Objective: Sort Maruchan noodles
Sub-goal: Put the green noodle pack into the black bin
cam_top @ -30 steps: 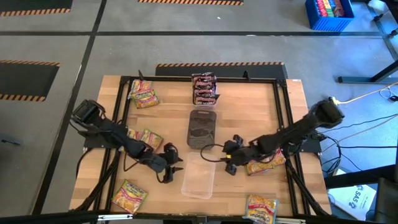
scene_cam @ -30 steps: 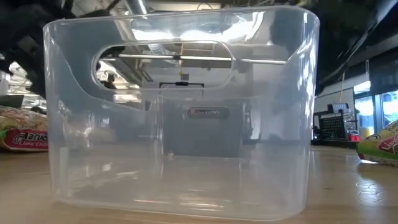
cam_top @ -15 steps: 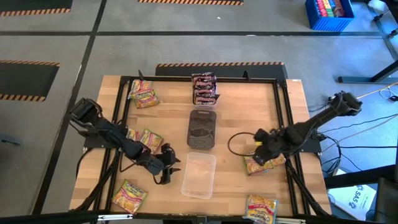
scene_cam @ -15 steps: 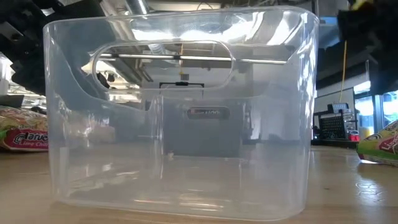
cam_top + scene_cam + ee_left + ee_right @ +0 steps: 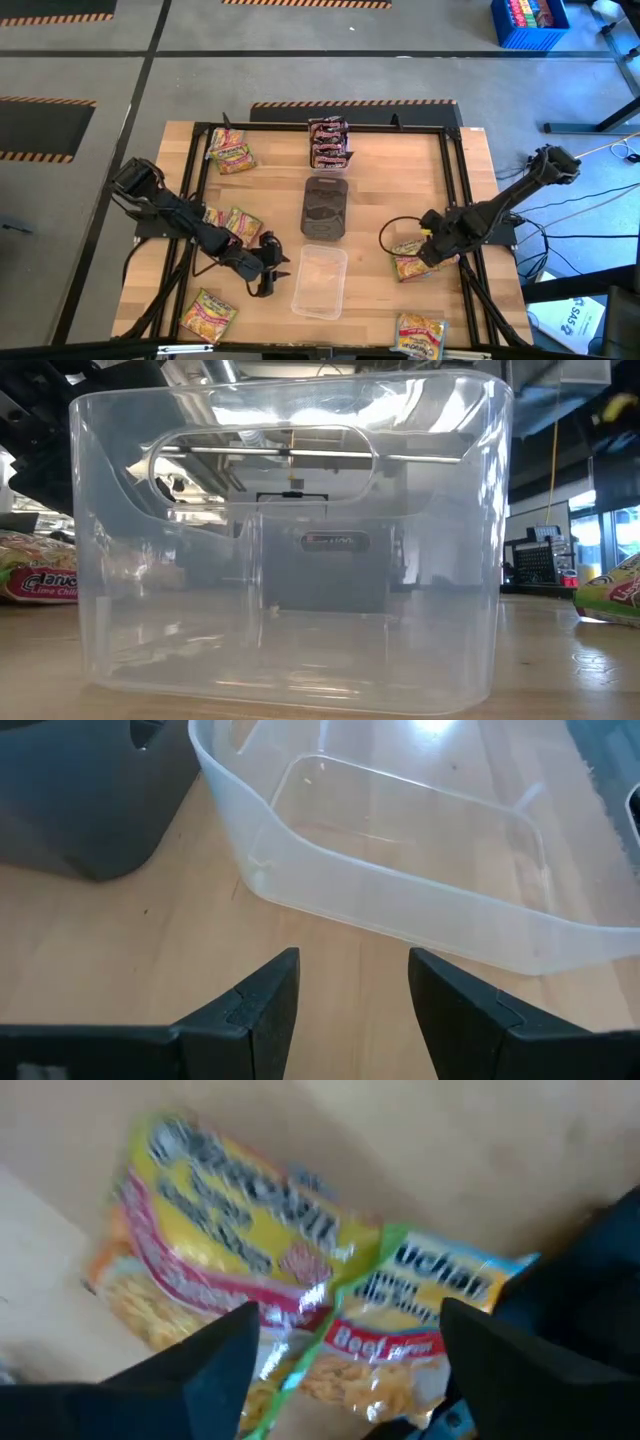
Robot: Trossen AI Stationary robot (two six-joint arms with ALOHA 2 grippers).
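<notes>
Noodle packets lie flat around the table: two overlapping ones, yellow-pink (image 5: 230,1230) and green-edged (image 5: 420,1300), near the right edge (image 5: 412,262). Others are at the far left (image 5: 230,152), mid left (image 5: 235,222), near left (image 5: 207,312) and near right (image 5: 420,333). Dark brown-red packets (image 5: 329,143) are stacked at the far middle. My right gripper (image 5: 427,250) hovers open over the overlapping pair (image 5: 350,1340). My left gripper (image 5: 268,265) is open and low over the wood (image 5: 350,965), just left of the clear tray (image 5: 320,282).
A dark grey bin (image 5: 325,208) lies beyond the clear tray (image 5: 400,850), also at the left wrist view's edge (image 5: 80,800). A black frame (image 5: 455,180) borders the table. In the low view the tray (image 5: 290,550) fills the front, with packets left (image 5: 40,575) and right (image 5: 610,595).
My right gripper has drawn back from the clear tray's far right corner toward the table's right edge and now stands over the overlapping packets there. The left arm has barely shifted.
</notes>
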